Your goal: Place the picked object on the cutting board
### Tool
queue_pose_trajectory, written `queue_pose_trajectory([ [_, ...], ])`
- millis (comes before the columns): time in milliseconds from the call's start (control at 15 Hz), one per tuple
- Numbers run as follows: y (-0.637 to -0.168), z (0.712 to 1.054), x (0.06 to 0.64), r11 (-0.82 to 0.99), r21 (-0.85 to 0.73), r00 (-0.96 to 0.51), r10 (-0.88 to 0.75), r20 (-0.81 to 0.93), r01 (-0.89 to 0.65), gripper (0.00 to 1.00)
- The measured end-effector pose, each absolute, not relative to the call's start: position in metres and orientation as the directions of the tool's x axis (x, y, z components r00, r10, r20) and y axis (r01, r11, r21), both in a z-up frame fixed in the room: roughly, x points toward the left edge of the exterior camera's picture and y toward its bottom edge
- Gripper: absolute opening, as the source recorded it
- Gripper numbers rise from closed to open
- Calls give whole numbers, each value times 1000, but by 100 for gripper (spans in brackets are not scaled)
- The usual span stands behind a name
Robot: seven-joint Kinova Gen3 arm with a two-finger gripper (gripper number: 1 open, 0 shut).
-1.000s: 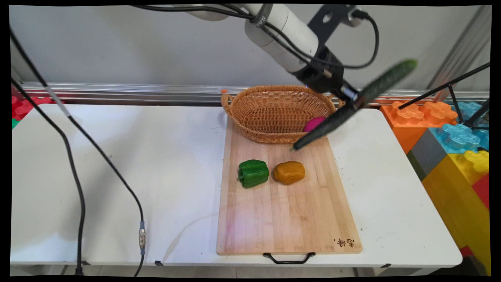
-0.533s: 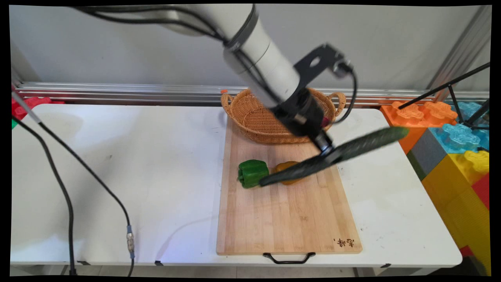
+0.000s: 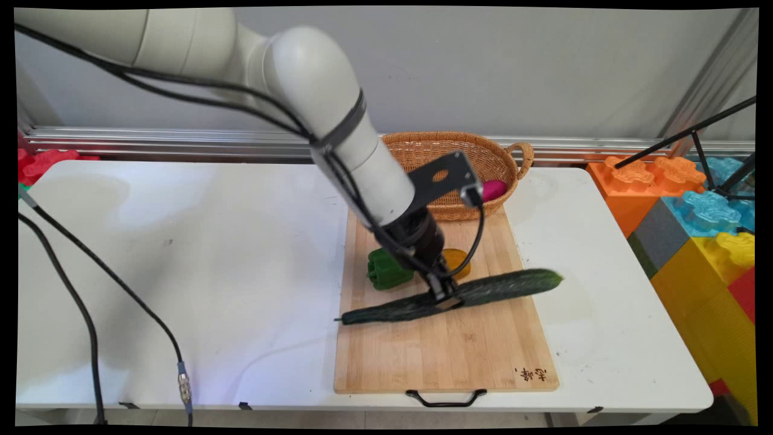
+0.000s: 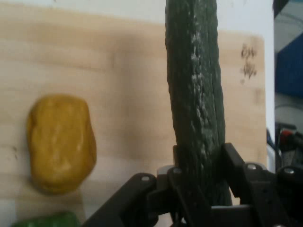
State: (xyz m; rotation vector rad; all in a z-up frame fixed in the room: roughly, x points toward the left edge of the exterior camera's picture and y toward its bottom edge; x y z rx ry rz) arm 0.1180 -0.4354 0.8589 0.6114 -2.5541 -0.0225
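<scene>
Pincer (image 3: 445, 300): clamped on cucumber (image 3: 453, 296) near mid-length; cucumber nearly level, low over board (image 3: 447, 356), whether touching cannot be told; pepper (image 3: 386, 270) and yellow lump (image 3: 457, 261) just behind pincer; basket (image 3: 483, 158) with pink item (image 3: 494, 190) farther behind; table (image 3: 181, 254) beneath.

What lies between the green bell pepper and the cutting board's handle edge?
In the main view, the long dark green cucumber crosses that stretch, clamped in the black tool over the wooden cutting board; beyond it, bare wood. The green bell pepper sits behind.
</scene>
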Motion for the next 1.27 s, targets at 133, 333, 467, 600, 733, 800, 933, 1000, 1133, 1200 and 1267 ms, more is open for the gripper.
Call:
queue_pose_trajectory([
  [133, -430, 844, 123, 901, 129, -784, -424, 454, -413, 0],
  [333, -425, 830, 128, 904, 130, -796, -421, 435, -407, 0],
  [467, -423, 821, 130, 906, 127, -802, -418, 427, -405, 0],
  [600, -422, 814, 132, 907, 125, -805, -416, 422, -403, 0],
  [733, -420, 808, 134, 908, 122, -809, -414, 418, -402, 0],
  [800, -420, 804, 135, 908, 121, -811, -413, 415, -400, 0],
  [933, -419, 799, 137, 909, 121, -814, -411, 412, -398, 100],
  [1000, -419, 796, 138, 910, 121, -815, -409, 410, -396, 100],
  [1133, -418, 792, 140, 911, 123, -817, -407, 407, -393, 100],
  [1200, -417, 789, 141, 912, 124, -819, -407, 404, -392, 100],
  [1267, -417, 787, 142, 912, 123, -821, -406, 401, -391, 100],
])
